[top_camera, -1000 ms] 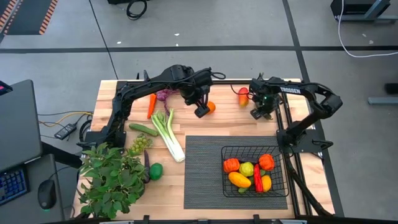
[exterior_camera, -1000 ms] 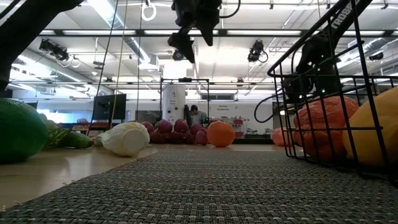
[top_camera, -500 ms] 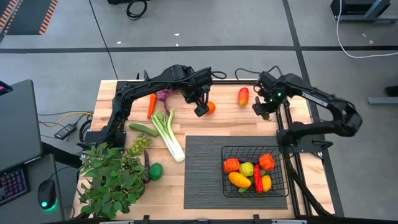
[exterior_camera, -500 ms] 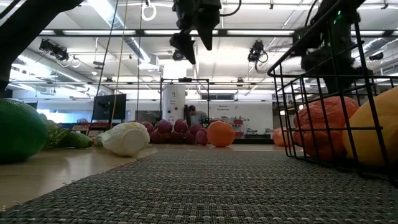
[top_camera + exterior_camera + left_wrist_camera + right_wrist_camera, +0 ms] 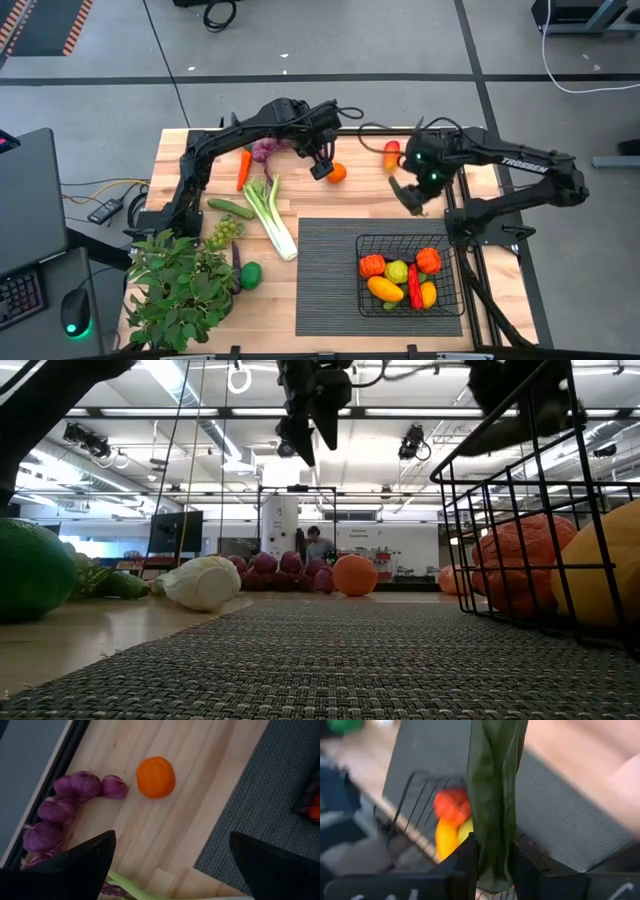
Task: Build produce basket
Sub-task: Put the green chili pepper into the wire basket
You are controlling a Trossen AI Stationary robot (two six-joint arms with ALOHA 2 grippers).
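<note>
The black wire basket [image 5: 410,272] stands on the dark ribbed mat [image 5: 325,265] and holds several toy pieces in red, orange, yellow and green. My right gripper [image 5: 410,193] hangs over the mat's far edge, just beyond the basket, shut on a long dark green vegetable [image 5: 492,795]. My left gripper [image 5: 320,168] hovers open over the far part of the table, next to the orange [image 5: 337,172], which rests on the wood. Purple onions [image 5: 75,800] lie beside it. In the low view the open left fingers [image 5: 305,430] hang above the orange [image 5: 354,574]. My right gripper pinches the green vegetable between its two fingers [image 5: 467,857] at one end [image 5: 492,847]. The rest of it runs from the fingers back up toward the wrist camera. It is lifted clear, with the mat and the basket [image 5: 435,805] below it.
A red-and-yellow piece [image 5: 391,152] lies by the far edge. On the left part of the table lie a carrot [image 5: 243,170], a leek [image 5: 272,215], a cucumber [image 5: 230,208], green grapes [image 5: 225,232] and a round green fruit [image 5: 250,274]. A potted plant [image 5: 180,285] fills the near left corner.
My right gripper has risen from the table's far right part and swung toward the near edge, to the mat's far edge by the basket. The left gripper has stayed open by the orange.
</note>
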